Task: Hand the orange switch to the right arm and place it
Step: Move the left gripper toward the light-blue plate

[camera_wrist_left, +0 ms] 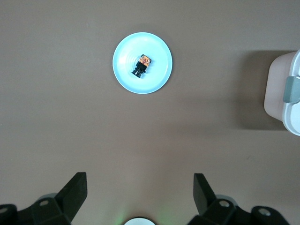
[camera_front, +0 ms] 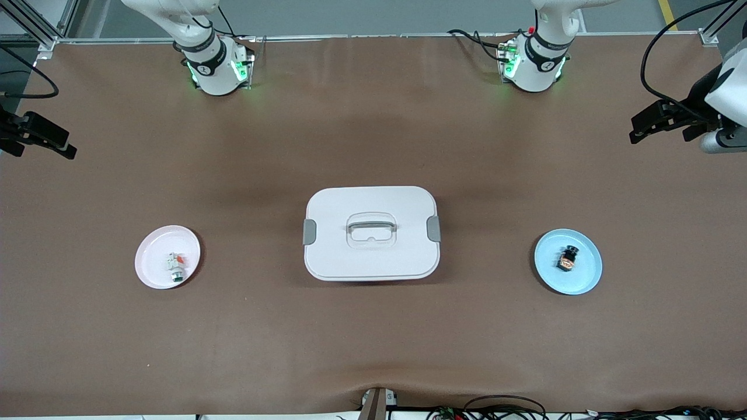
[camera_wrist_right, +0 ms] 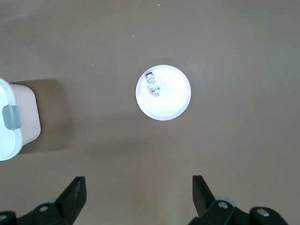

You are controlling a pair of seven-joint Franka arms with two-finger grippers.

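Note:
The orange switch (camera_front: 567,258) (camera_wrist_left: 142,65), small and black with a copper centre, lies on a light blue plate (camera_front: 588,279) (camera_wrist_left: 161,78) toward the left arm's end of the table. My left gripper (camera_front: 637,129) (camera_wrist_left: 139,183) hangs high over bare table at that end, open, nothing between its fingers, well apart from the switch. At the right arm's end my right gripper (camera_front: 63,146) (camera_wrist_right: 138,186) is likewise high over bare table, open and empty.
A white lidded box (camera_front: 338,256) (camera_wrist_left: 281,101) (camera_wrist_right: 26,112) with grey clips stands mid-table. A pale pink plate (camera_front: 150,269) (camera_wrist_right: 177,101) toward the right arm's end holds a small white-and-green part (camera_front: 175,267) (camera_wrist_right: 153,86). Brown mat covers the table.

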